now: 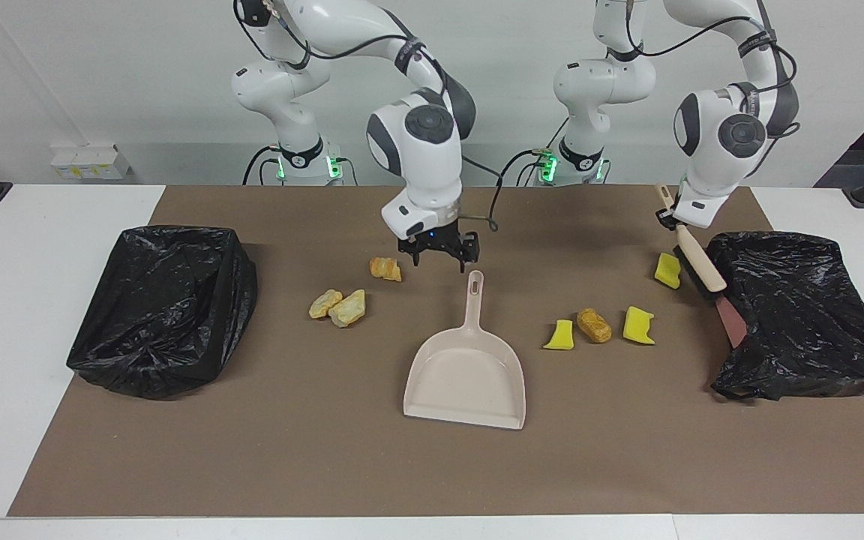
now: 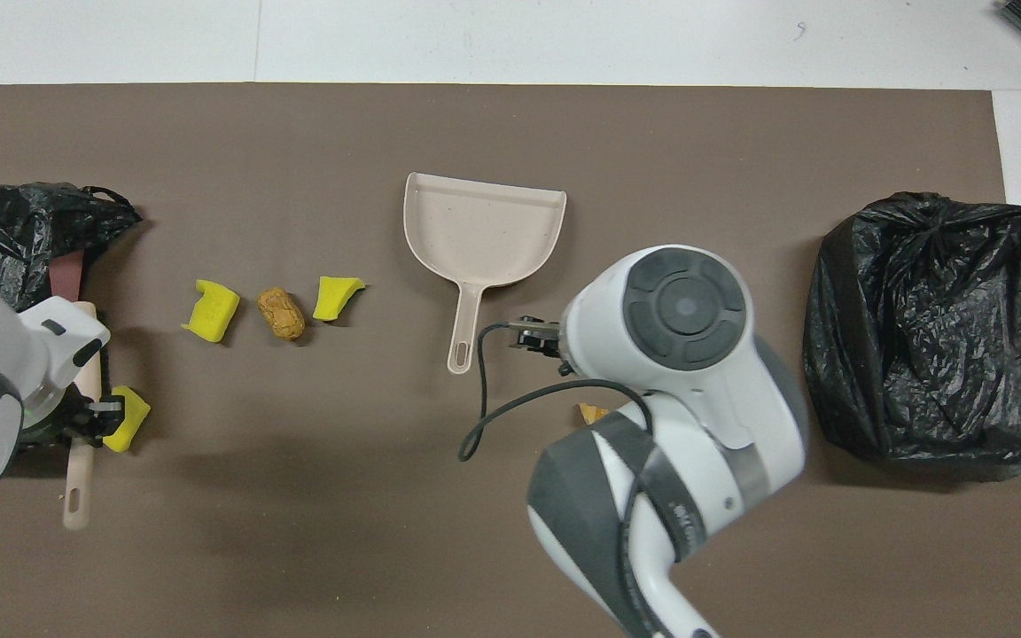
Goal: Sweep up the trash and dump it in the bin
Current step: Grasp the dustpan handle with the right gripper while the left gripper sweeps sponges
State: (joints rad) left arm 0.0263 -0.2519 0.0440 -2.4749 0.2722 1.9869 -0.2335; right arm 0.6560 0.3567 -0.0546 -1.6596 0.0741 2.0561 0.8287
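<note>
Dustpan (image 1: pixel 466 375) untouched; R gripper (image 1: pixel 439 253) open above handle; L gripper (image 1: pixel 673 223) prob. clamps brush (image 1: pixel 698 262).

The dustpan (image 1: pixel 465 379) looks like smooth matt beige plastic, lying on a matt brown mat (image 1: pixel 327 450) with a flat, paper-like face that covers the white table (image 1: pixel 12 300) almost to its edges. Both bins, one (image 1: pixel 162 307) at each end of the mat and the other (image 1: pixel 807 315), are lined with thin, crinkled, glossy black plastic film. The yellow sponge pieces (image 1: pixel 639 325) look soft and porous, the bread-like lumps (image 1: pixel 595 325) crusty and rough, and the brush (image 1: pixel 696 259) has a smooth pale handle
</note>
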